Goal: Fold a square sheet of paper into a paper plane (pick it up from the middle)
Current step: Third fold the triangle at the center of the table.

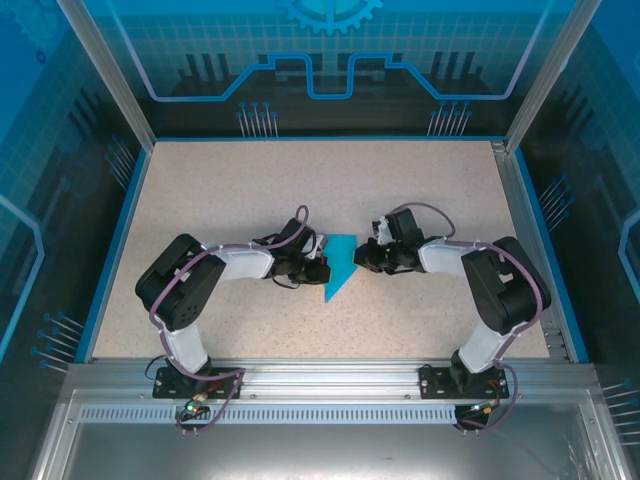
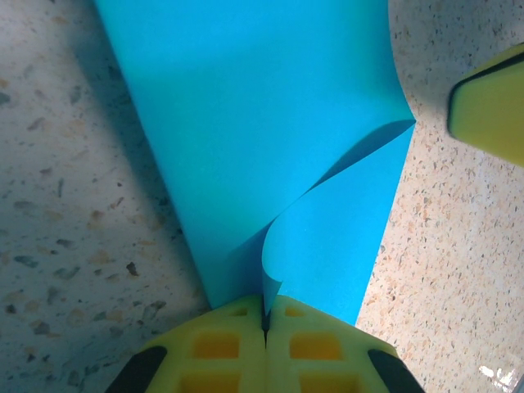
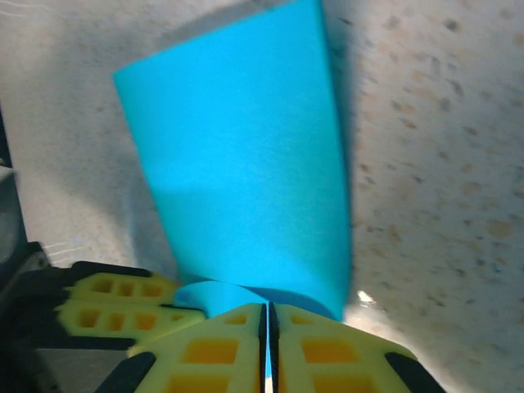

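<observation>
Clenched, my left pincer [image 2: 264, 318] alone grasps the folded paper [image 2: 246, 123], probably to steady its crease.

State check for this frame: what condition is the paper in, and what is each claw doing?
paper: partly folded into a taper, one flap curled up, not creased flat.
left claw: shut on the paper's edge.
right claw: slightly open beside the paper.
</observation>
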Robot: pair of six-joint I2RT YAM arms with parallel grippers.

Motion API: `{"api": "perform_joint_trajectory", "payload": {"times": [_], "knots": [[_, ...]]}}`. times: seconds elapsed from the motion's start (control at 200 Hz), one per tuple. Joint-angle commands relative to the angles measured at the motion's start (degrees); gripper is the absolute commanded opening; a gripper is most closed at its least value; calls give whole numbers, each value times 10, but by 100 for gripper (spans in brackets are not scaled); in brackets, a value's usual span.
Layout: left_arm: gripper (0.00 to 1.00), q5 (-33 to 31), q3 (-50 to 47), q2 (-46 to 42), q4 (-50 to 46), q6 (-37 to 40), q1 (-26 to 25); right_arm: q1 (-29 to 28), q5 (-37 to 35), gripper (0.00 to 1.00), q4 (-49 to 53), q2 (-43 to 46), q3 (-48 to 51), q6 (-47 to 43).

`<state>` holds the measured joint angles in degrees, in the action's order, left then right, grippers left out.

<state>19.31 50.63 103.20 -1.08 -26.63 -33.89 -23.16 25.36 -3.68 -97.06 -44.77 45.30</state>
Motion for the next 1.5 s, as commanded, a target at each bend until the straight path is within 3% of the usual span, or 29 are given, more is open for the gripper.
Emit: {"api": "perform_joint_trajectory", "payload": {"times": [0.0, 0.345, 0.51, 0.64, 0.705, 0.78, 0.885, 0.98, 1.18, 1.33, 1.495], "knots": [[6, -16, 3, 17, -47, 14, 2, -25, 21, 12, 9, 7, -19, -12], [6, -17, 3, 16, -50, 15, 2, -57, 7, 12, -15, -56, -26, 1], [8, -12, 3, 7, -51, 6, 3, -58, -20, 10, 19, -81, -33, -8], [26, -16, 8, -26, -65, -9, 3, -59, -38, 9, 36, -85, -30, -17], [29, -29, 12, -47, -86, -7, 3, -60, -41, 9, 41, -84, -29, -19], [42, -57, 9, -83, -102, -12, 5, -60, -39, 9, 39, -84, -31, -19], [46, -90, 10, -125, -126, -20, 4, -60, -39, 10, 39, -84, -34, -16], [43, -57, 9, -149, -120, -39, 3, -61, -44, 9, 40, -84, -32, -15], [22, 123, -13, -120, 8, -133, -2, -60, -51, 10, 45, -84, -32, -14], [15, 145, -32, -71, 86, -196, -10, -60, -49, 10, 43, -89, -34, -11], [15, 170, -35, -23, 137, -223, -10, -60, -48, 10, 46, -91, -36, -13]]}}
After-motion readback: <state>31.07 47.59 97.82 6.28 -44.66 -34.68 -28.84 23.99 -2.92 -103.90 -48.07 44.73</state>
